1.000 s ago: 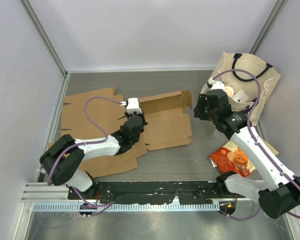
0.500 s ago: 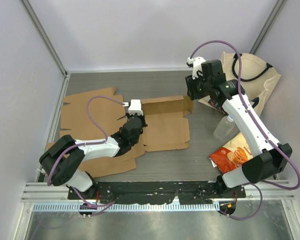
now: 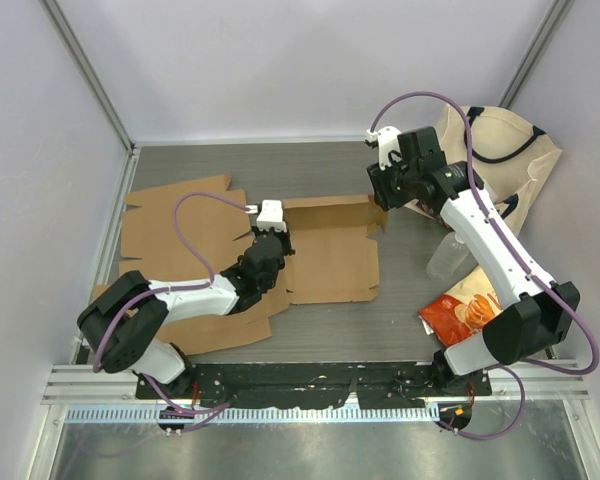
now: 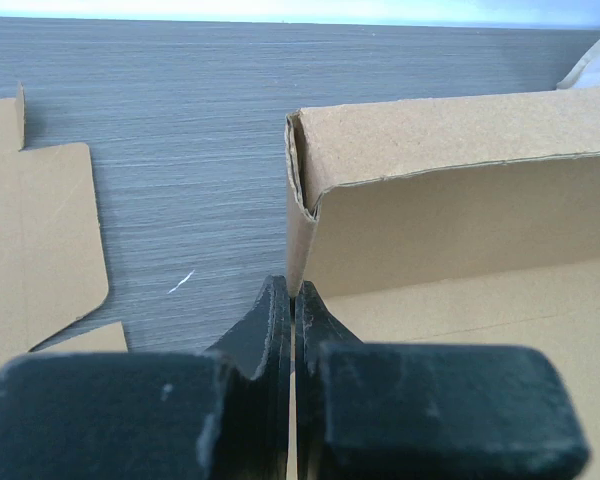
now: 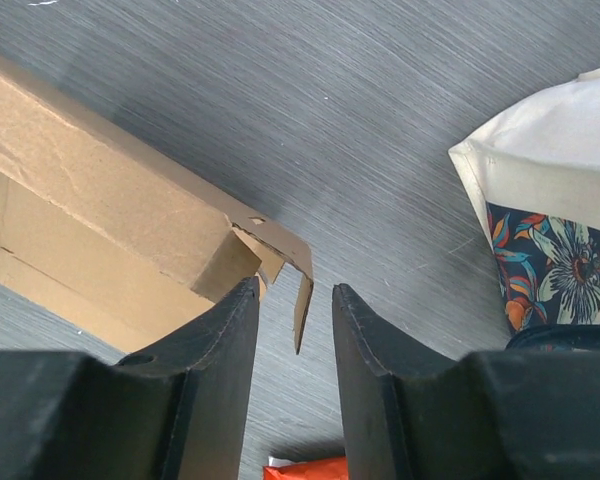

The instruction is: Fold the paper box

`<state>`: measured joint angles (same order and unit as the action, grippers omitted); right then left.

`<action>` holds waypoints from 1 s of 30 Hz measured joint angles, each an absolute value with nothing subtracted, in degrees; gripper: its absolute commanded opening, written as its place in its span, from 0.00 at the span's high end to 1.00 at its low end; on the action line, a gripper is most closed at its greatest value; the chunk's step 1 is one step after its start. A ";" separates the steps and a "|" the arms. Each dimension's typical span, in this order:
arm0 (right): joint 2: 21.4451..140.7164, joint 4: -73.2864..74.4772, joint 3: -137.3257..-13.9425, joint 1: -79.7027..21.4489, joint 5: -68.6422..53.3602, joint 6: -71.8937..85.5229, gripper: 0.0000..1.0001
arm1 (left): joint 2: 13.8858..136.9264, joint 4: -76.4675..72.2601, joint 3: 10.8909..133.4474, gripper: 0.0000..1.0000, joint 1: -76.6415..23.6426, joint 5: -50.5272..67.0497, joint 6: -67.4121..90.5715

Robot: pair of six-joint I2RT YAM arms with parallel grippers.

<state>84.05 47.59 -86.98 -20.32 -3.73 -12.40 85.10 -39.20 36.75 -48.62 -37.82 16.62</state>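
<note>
left arm: stretched low over the table from its base at the near left, forearm angled to the far right, wrist beside the box's left side
left gripper: jaws pressed together, pinching the left wall of the paper box just below its far-left corner; in the top view the gripper sits at that left edge
flat cardboard: loose sheets lying flat, left of the box and under the left arm
paper box position: mid table between the two arms, base flat, back wall standing up, left wall raised at the pinch
box vs left jaws: wall edge runs straight up out of the closed tips, folded corner directly above them
right arm: reaches up from the near right base, elbow high, wrist bent down over the box's far-right corner
right gripper: jaws moderately apart, nothing clamped; top view puts the gripper at that corner
box vs right jaws: small corner flap hangs between the two fingers, gap visible on both sides
tote bag: far right, behind the right arm
snack packet: near right, on the table
</note>
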 measured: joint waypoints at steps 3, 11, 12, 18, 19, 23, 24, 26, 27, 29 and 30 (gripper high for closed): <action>84.51 47.57 -86.83 -20.12 -3.86 -12.29 0.70 | 85.10 -39.24 36.56 1.00 -48.62 -37.82 16.27; 86.72 47.16 -86.61 -19.99 -3.95 -4.67 0.99 | 86.72 -41.74 36.53 1.00 -48.60 -37.98 16.03; 86.76 47.11 -86.52 -19.99 -3.70 -2.48 0.99 | 87.68 -42.81 36.53 1.00 -48.58 -38.04 16.03; 87.15 47.42 -86.43 -19.99 -1.10 12.34 0.97 | 92.97 -48.40 36.58 1.00 -48.60 -38.89 15.73; 87.42 47.51 -86.43 -19.99 -0.91 14.44 0.96 | 93.69 -49.47 36.58 1.00 -48.62 -39.00 15.57; 88.53 46.72 -85.06 -20.01 -0.49 24.45 0.94 | 95.70 -51.92 36.58 1.00 -48.75 -39.48 14.70; 88.53 45.98 -83.92 -20.01 -0.45 26.50 0.94 | 96.03 -52.23 36.58 1.00 -48.75 -39.64 14.55; 88.49 44.45 -81.21 -20.03 1.06 29.76 0.93 | 96.53 -52.75 36.58 1.00 -48.93 -39.94 14.46; 88.42 43.46 -79.53 -20.03 1.91 31.09 0.92 | 96.71 -52.88 36.58 1.00 -49.10 -40.03 14.44; 88.03 40.69 -75.68 -20.03 3.51 32.84 0.92 | 96.99 -53.01 36.58 1.00 -49.50 -40.10 14.20; 87.48 38.79 -73.03 -20.01 3.99 33.36 0.92 | 97.19 -53.10 36.58 1.00 -49.67 -40.10 13.91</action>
